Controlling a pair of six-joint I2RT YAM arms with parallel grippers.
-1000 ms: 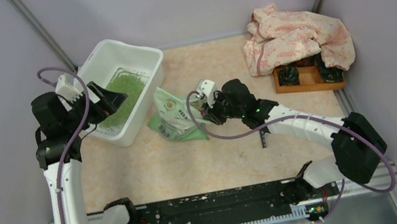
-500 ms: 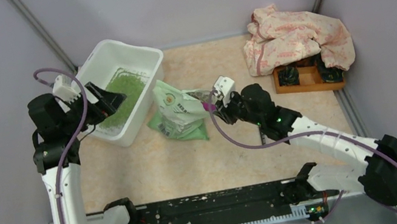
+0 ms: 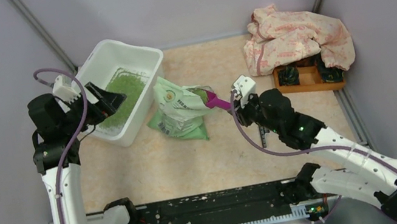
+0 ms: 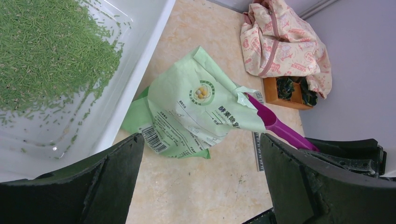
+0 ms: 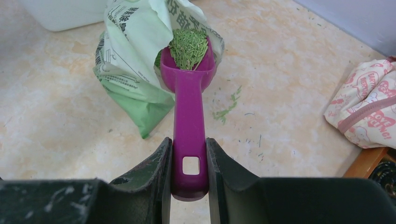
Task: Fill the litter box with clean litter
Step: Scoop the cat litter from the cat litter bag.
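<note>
Beige marbled tabletop [image 3: 151, 169], grey walls on three sides. Litter box [image 3: 112, 56] sits upper left of the top view. Clean litter [image 4: 46, 51] covers only part of its floor, with bare white plastic around the patch, so I'd call it far from full.

Right claw [image 5: 189, 158] is clamped on the end of the purple scoop [image 5: 189, 116] handle, at the square hole. The bowl is heaped with pellets and sits right at the mouth of the green litter bag [image 4: 196, 116], centre of the top view, just beside the box.

Left claw [image 3: 103, 102] is wide open and empty, hanging over the near edge of the box.

Handling, my read:
- Pellets are loose, light and free-flowing. Any tilt or jerk dumps them. A few strays [image 5: 226, 112] already lie on the tabletop by the bag.
- The scoop looks like stiff, smooth plastic. The far-end grip gives a long lever, so keep it level.
- The bag is soft film, slumped and crumpled. If it needs steadying, take it at the torn mouth edge, not the body.
</note>
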